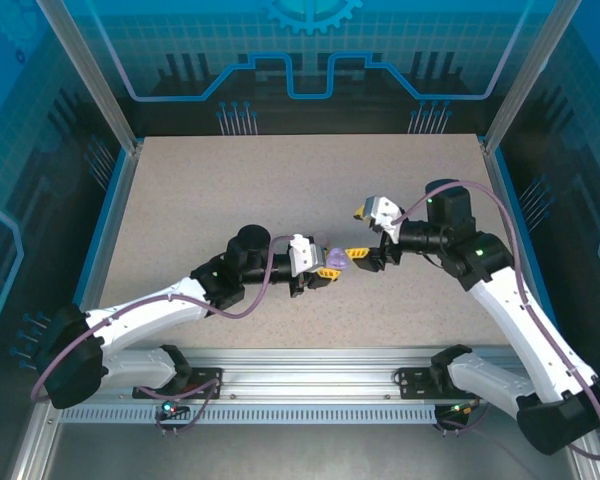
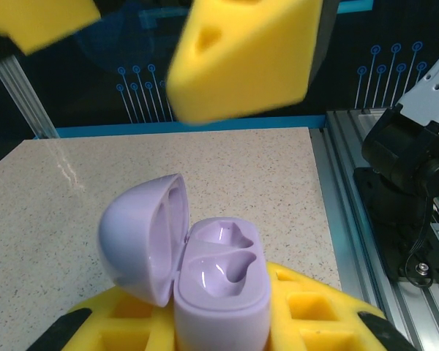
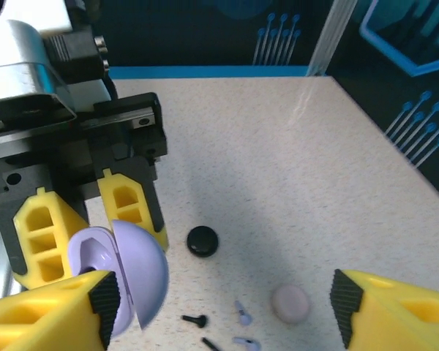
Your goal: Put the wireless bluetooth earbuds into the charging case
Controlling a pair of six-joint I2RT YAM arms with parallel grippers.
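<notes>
My left gripper (image 2: 221, 325) is shut on the base of a lavender charging case (image 2: 212, 281), held above the table. Its lid is swung open to the left and both sockets are empty. In the top view the charging case (image 1: 332, 256) sits between the two grippers. My right gripper (image 3: 223, 307) is open wide, and its left fingertip (image 3: 102, 300) is right beside the case's lid (image 3: 135, 270). On the table below lie two lavender earbuds (image 3: 242, 313) and two black earbuds (image 3: 195, 319).
A shut round black case (image 3: 203, 241) and a shut pale pink case (image 3: 290, 303) rest on the speckled table near the earbuds. The right arm's yellow fingers (image 2: 241, 58) hang close above the open case. A metal rail (image 2: 351, 190) runs along the table's edge.
</notes>
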